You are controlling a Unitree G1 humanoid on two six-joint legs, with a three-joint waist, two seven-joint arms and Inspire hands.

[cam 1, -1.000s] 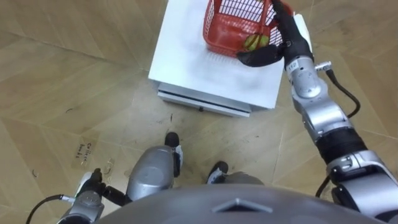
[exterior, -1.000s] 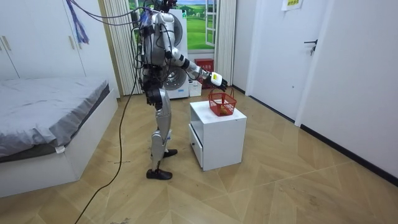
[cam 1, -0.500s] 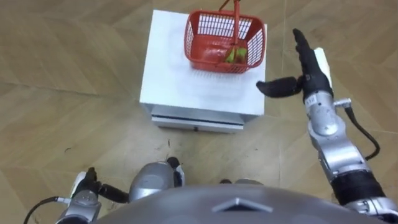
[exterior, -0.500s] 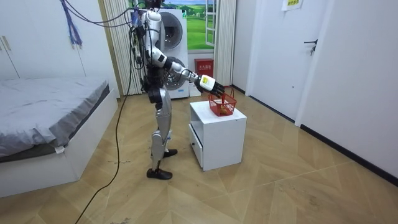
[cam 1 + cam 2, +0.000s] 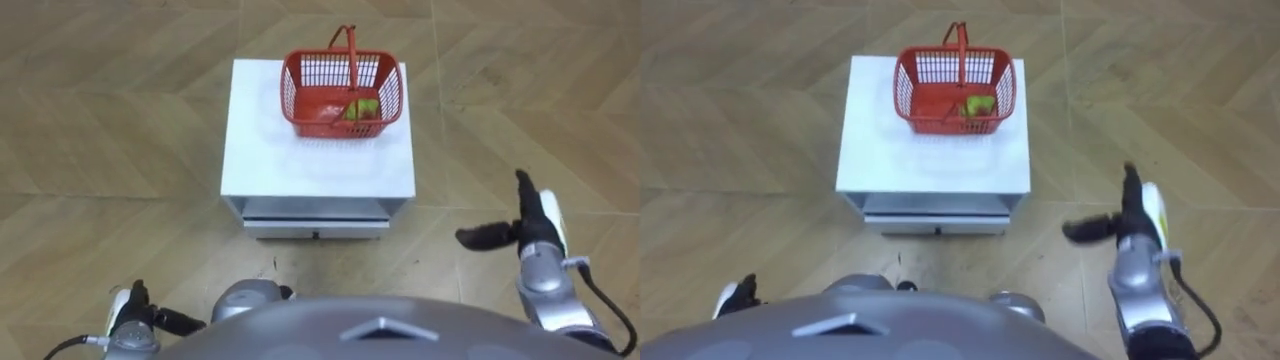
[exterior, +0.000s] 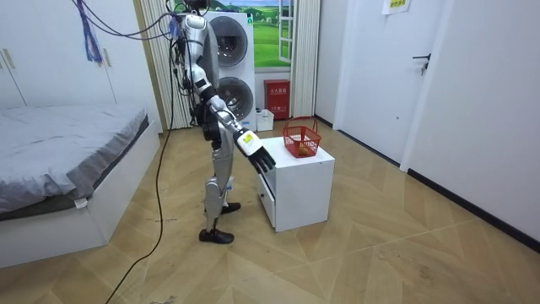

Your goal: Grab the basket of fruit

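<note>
Basket (image 5: 340, 100) stands at the tabletop's (image 5: 300, 165) far edge. Right hand (image 5: 530, 235), fingers straight and empty, hangs well short of it, over the floor (image 5: 120, 120). Risk: a pushing reach could shove the basket off that edge.

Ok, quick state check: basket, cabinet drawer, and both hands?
fruit basket: upright on the white cabinet, handle up, fruit inside, untouched.
drawer: slightly open.
right hand: open, over the floor right of the cabinet.
left hand: low at the robot's left side, idle.
</note>
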